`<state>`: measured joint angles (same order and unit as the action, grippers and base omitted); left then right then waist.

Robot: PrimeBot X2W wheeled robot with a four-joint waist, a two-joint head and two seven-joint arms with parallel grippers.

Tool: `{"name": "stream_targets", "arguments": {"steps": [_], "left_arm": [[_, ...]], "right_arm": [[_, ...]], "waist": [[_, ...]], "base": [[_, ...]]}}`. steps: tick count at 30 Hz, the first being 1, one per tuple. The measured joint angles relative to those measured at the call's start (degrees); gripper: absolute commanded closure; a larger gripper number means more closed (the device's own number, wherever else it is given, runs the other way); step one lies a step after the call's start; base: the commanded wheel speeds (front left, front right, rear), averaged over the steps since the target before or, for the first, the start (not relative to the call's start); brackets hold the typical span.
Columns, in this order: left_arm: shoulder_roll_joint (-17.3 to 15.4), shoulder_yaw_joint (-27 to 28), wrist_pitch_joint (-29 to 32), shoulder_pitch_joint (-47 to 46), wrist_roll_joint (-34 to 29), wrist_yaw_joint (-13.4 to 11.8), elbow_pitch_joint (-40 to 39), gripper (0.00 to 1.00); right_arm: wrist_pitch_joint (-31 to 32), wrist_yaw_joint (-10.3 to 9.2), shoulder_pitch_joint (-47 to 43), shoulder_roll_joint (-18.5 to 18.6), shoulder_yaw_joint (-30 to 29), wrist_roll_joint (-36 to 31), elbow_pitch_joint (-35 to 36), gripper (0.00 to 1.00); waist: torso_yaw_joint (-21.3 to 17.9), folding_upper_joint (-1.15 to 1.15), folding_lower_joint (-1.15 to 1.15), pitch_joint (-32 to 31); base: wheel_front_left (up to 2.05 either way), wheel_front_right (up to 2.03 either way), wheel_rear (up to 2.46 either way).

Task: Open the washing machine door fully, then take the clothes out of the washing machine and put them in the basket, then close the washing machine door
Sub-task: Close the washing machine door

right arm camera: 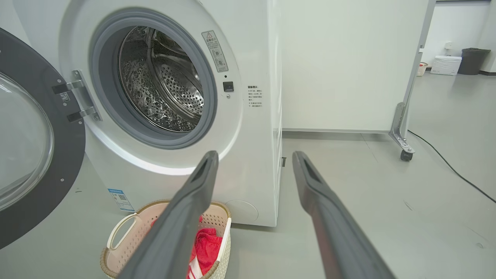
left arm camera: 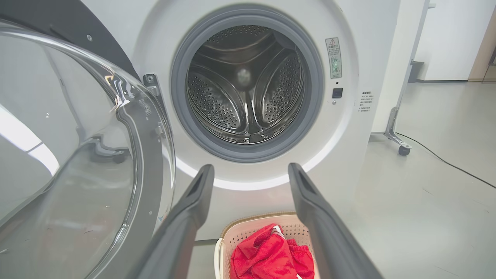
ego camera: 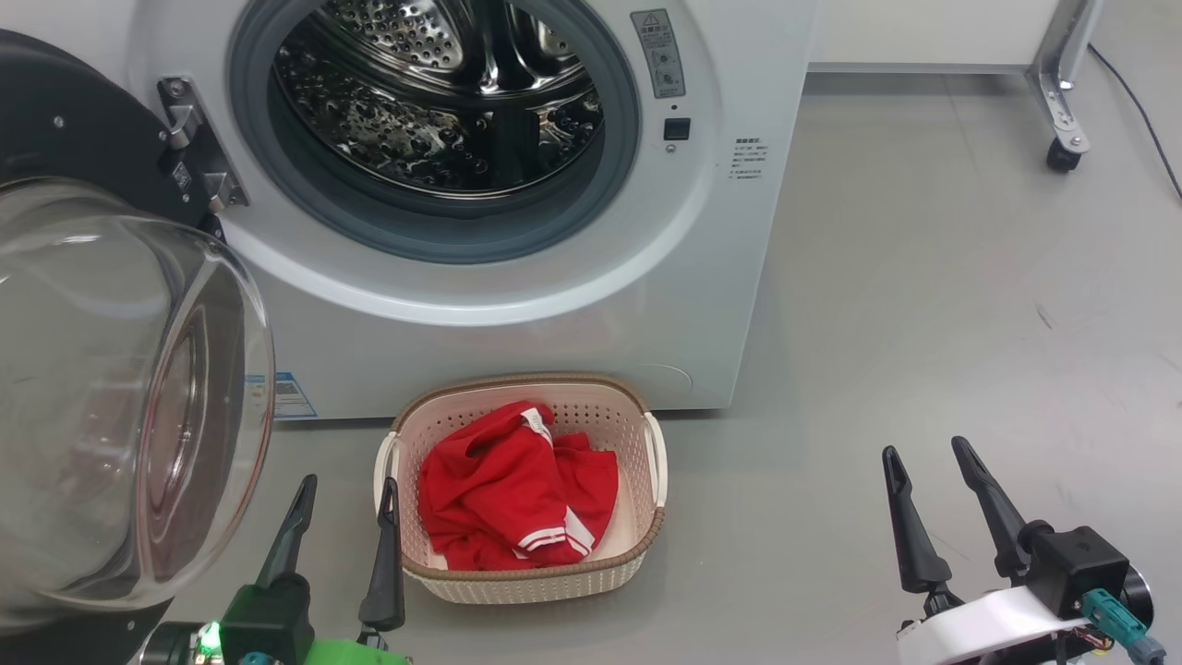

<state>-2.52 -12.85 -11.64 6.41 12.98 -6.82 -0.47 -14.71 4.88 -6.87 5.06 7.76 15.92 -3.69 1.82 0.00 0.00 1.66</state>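
left gripper (ego camera: 349,483): near left, jaws wide, empty | washing machine door (ego camera: 120,369): stands open at left; likely heavy, rigid, glass slippery, so push the black rim | clothes (ego camera: 508,499): soft, in basket (ego camera: 545,584), centre | right gripper (ego camera: 924,448): near right, wide, empty

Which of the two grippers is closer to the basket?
The left gripper, right beside the basket; the right gripper is far off over the floor.

Left hand (left arm camera: 250,166), jaws wide apart, before the washing machine (left arm camera: 348,155); red clothes (left arm camera: 267,254) in the basket (left arm camera: 236,232) below.
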Motion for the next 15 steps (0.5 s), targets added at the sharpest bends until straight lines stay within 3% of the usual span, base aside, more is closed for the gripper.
{"name": "stream_targets", "arguments": {"steps": [15], "left_arm": [[-0.02, 0.07, -0.11, -0.01, 0.01, 0.0, -0.3, 0.0]], "right_arm": [[0.0, 0.01, -0.65, 0.54, -0.77, -0.62, 1.3, 0.0]], "waist": [[8.21, 0.0, 0.0, 0.3]], "base": [[0.0, 0.0, 0.0]]}}
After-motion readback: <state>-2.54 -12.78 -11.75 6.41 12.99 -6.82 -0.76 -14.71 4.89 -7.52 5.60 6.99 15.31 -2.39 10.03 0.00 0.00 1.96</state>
